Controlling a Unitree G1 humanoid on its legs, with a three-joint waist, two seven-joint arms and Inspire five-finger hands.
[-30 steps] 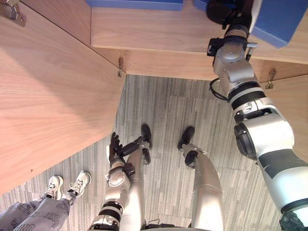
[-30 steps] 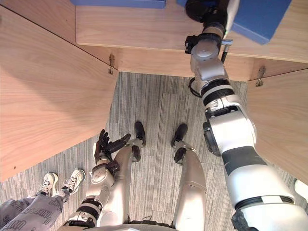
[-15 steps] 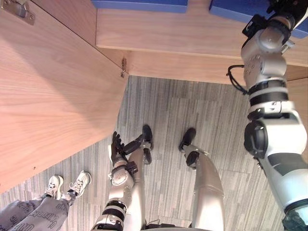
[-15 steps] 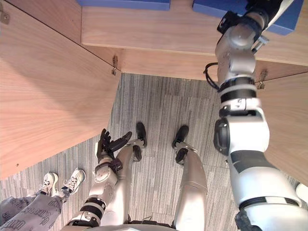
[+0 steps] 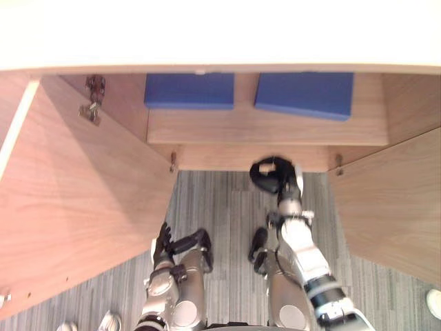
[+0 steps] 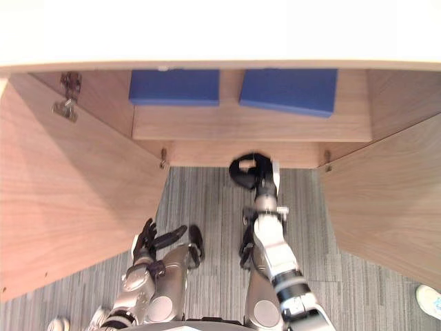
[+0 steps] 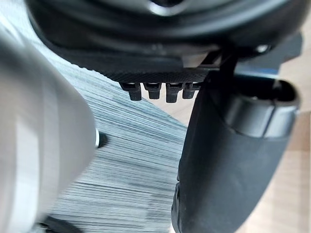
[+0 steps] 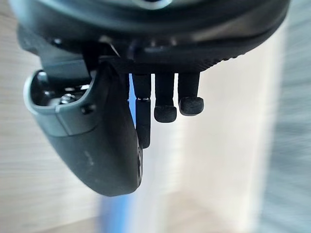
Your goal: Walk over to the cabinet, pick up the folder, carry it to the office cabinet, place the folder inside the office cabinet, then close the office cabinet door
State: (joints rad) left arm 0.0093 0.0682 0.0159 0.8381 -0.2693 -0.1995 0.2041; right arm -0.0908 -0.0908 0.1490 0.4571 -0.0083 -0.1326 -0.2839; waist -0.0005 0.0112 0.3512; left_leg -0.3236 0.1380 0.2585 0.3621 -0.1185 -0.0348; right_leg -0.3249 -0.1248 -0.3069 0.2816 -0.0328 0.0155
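1. The blue folder [image 5: 304,94] lies flat on the shelf [image 5: 262,127] inside the office cabinet [image 5: 220,34], on the robot's right side and slightly askew to the shelf's front edge. No hand touches it.
2. A second blue folder [image 5: 189,90] lies on the same shelf to the left, apart from the first, with bare wood between them.
3. The right hand [image 5: 274,174] hangs in front of the shelf's front edge, below the blue folder and clear of it. In the right wrist view its fingers [image 8: 165,114] are loosely bent beside the thumb [image 8: 102,141], with nothing between them, so the hand is relaxed and empty.
4. The left hand [image 5: 164,241] is down low by the robot's side, above the floor [image 5: 220,207]. Its fingers are straight, the thumb stands out, and it holds nothing.
5. Both cabinet doors stand open: the left door [image 5: 83,207] is swung wide, with a metal hinge [image 5: 90,96] near its upper corner, and the right door [image 5: 393,200] angles out on the other side.
6. A person's white shoe [image 6: 428,301] shows on the floor at the far right.
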